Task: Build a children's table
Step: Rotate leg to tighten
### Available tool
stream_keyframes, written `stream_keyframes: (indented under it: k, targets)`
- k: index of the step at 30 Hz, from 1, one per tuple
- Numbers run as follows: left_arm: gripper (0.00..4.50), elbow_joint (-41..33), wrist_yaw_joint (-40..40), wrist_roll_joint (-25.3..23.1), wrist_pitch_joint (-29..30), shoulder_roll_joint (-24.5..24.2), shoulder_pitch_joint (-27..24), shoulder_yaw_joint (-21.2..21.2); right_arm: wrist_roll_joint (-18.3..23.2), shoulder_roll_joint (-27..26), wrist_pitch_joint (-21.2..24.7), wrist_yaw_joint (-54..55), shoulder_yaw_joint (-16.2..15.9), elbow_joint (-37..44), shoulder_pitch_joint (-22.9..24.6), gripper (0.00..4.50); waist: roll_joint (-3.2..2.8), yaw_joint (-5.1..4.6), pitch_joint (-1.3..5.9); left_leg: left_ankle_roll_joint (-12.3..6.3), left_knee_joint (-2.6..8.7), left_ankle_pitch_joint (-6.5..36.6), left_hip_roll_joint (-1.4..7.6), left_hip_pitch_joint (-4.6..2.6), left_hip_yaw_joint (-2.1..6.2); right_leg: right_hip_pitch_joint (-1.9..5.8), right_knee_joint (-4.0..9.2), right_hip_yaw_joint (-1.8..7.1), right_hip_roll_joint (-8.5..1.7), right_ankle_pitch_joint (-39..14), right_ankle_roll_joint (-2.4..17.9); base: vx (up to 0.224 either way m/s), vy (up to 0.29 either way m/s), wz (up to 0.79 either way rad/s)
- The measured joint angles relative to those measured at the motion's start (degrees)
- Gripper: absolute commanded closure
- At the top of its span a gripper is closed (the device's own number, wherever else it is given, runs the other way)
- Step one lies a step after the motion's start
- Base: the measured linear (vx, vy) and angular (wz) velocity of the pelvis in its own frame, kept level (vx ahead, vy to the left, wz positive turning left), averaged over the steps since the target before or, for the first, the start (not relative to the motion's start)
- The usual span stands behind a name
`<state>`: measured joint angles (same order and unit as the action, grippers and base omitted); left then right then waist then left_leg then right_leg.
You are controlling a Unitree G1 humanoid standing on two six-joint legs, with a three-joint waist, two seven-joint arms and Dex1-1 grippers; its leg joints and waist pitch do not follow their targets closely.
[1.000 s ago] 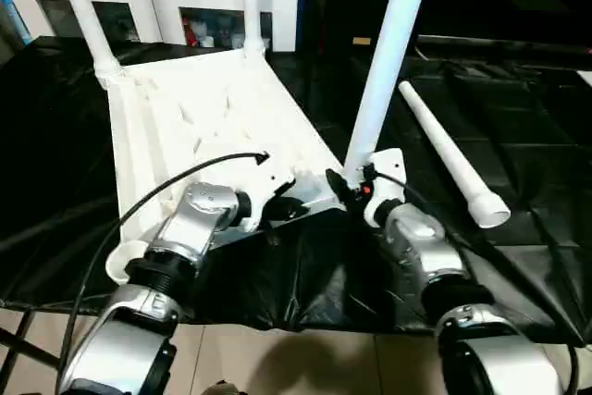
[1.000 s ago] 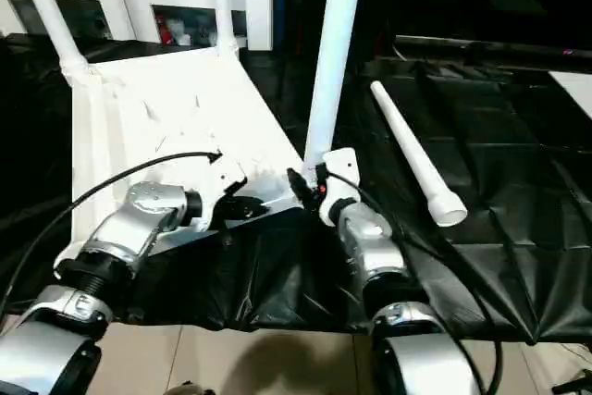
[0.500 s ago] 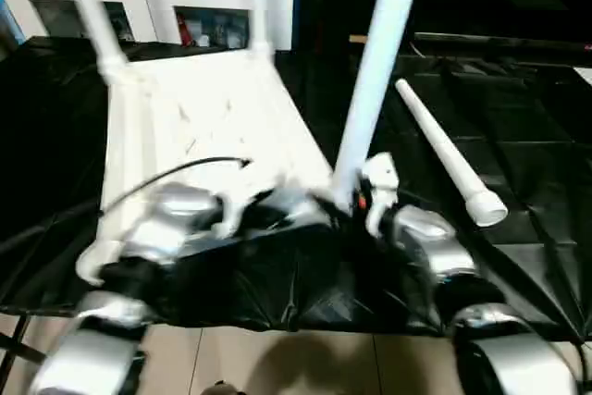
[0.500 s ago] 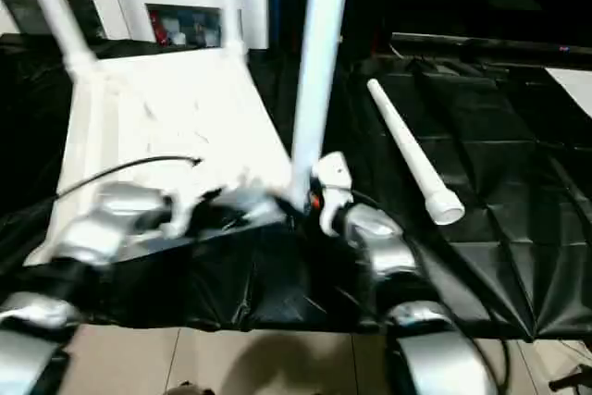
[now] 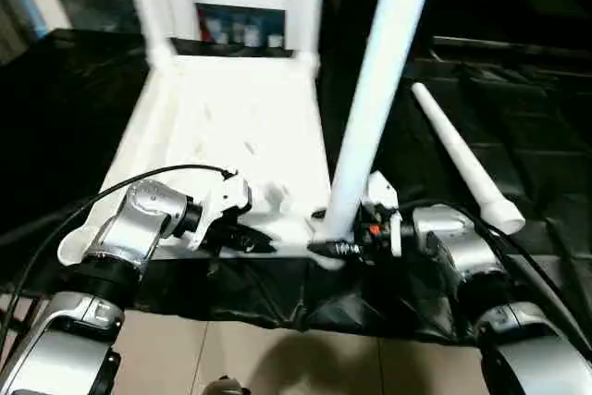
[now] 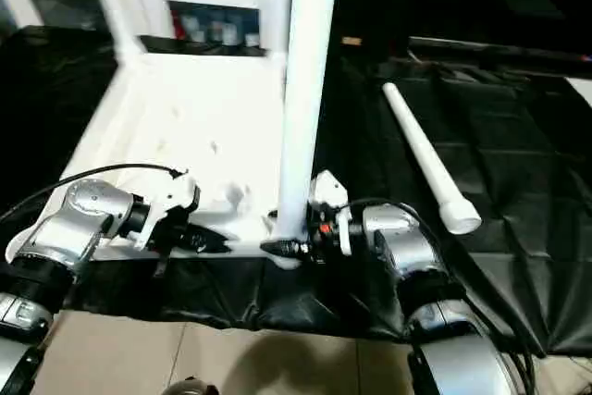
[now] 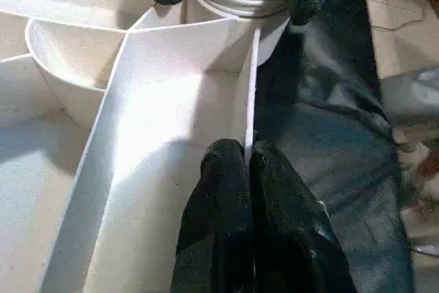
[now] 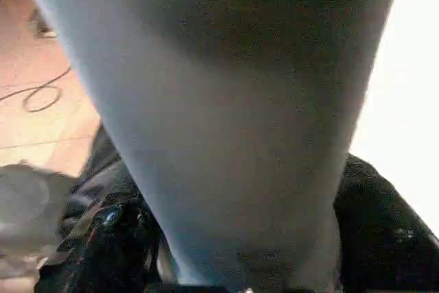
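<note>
- The white plastic rectangular tabletop (image 5: 231,127) is lying ribbed side up on the black-covered desk (image 5: 518,136), stretching away toward 12 o'clock.
- The left fingers (image 7: 236,190) are pinching the thin near rim wall, closed on it.
- The right gripper (image 5: 335,245) is straddling the base of the upright white tapered tube leg (image 5: 375,80) at the near right corner socket; grip firmness: cannot tell.
- The spare white leg (image 5: 462,159) is lying toward 2 o'clock, nearer the right arm, its long axis running roughly 11 to 5.

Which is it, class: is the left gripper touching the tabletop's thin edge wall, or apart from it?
Touching. The left wrist view shows the left gripper shut on the tabletop, its edge wall pinched between the fingers.
</note>
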<state>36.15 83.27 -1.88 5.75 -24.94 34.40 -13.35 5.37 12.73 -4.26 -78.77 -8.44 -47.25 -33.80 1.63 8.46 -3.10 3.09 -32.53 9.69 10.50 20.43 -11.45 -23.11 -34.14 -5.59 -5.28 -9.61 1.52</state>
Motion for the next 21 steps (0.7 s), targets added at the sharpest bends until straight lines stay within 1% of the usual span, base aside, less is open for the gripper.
stream_keyframes:
  k: [5,8,10,12,14,16,19,20,21]
  targets:
    - [4.5,0.1,0.1,0.0,-0.3,0.0,0.0,0.0,0.1,0.0,0.5,0.0,0.0,0.4,0.2,1.72,0.01,-0.03,0.01,0.01,-0.01,0.0,0.01,-0.02,0.0,0.0,-0.02,0.0,0.0,0.0,0.0,0.0,0.0,0.0]
    - [4.5,0.5,-0.7,-0.1,-0.3,0.0,0.0,0.1,0.5,-0.6,0.6,2.5,0.6,0.3,0.5,1.72,0.1,-0.18,0.06,0.01,-0.01,0.0,0.02,-0.06,0.0,0.01,-0.04,0.0,0.0,0.0,0.0,0.0,0.0,0.0]
    - [4.5,1.3,-4.7,-0.6,0.0,0.8,0.4,1.0,0.2,-2.3,0.5,9.3,2.6,-0.7,0.5,1.73,0.26,-0.38,0.15,0.06,-0.04,0.0,0.04,-0.21,0.0,0.08,-0.12,0.0,0.01,-0.1,-0.2,0.0,0.0,0.0]
    - [4.5,2.2,-10.3,-2.0,1.1,2.8,1.6,1.4,-0.1,-4.4,0.3,19.6,5.8,-2.5,0.2,1.73,0.54,-0.88,0.05,0.18,-0.1,-0.1,0.04,-0.35,0.02,0.13,-0.15,0.01,0.01,-0.1,-0.2,0.0,0.0,0.0]
    - [4.5,2.3,-13.6,-2.1,2.3,4.9,1.7,1.8,-0.2,-5.1,0.2,25.8,7.2,-3.3,-0.1,1.74,0.57,-1.7,0.04,0.18,-0.11,-0.1,0.03,-0.35,0.02,0.17,-0.01,0.01,0.0,-0.1,-0.2,0.0,0.0,0.0]
    - [4.5,2.3,-17.6,-2.5,3.9,6.7,2.2,1.9,-0.2,-6.8,-0.2,33.6,9.0,-4.7,-0.8,1.74,0.56,-2.16,0.07,0.18,-0.1,-0.1,0.0,-0.37,0.02,0.21,0.0,0.05,0.0,-0.1,-0.2,0.0,0.0,0.0]
    - [4.5,1.7,-24.9,-4.0,6.5,10.8,2.6,2.7,-0.3,-10.3,-1.2,48.5,11.6,-6.7,-2.1,1.74,0.53,-2.49,0.09,0.18,-0.03,-0.1,-0.02,-0.38,0.02,0.19,-0.03,0.05,0.0,-0.1,-0.2,0.0,0.0,0.0]
    - [4.5,1.4,-26.2,-4.2,7.1,11.6,2.6,2.7,-0.4,-10.9,-1.7,51.1,11.9,-6.9,-2.2,1.39,0.51,-2.54,0.1,0.17,0.03,-0.1,-0.04,-0.38,0.02,0.19,-0.02,0.05,0.0,-0.1,-0.2,0.0,0.0,0.0]
    - [4.5,1.2,-27.1,-4.5,7.5,12.2,2.6,2.7,-0.5,-11.2,-2.2,53.0,12.2,-6.9,-2.2,1.19,0.47,-2.54,0.12,0.17,0.1,-0.1,-0.05,-0.36,0.02,0.16,0.01,0.05,0.0,-0.1,-0.2,0.0,0.0,0.0]
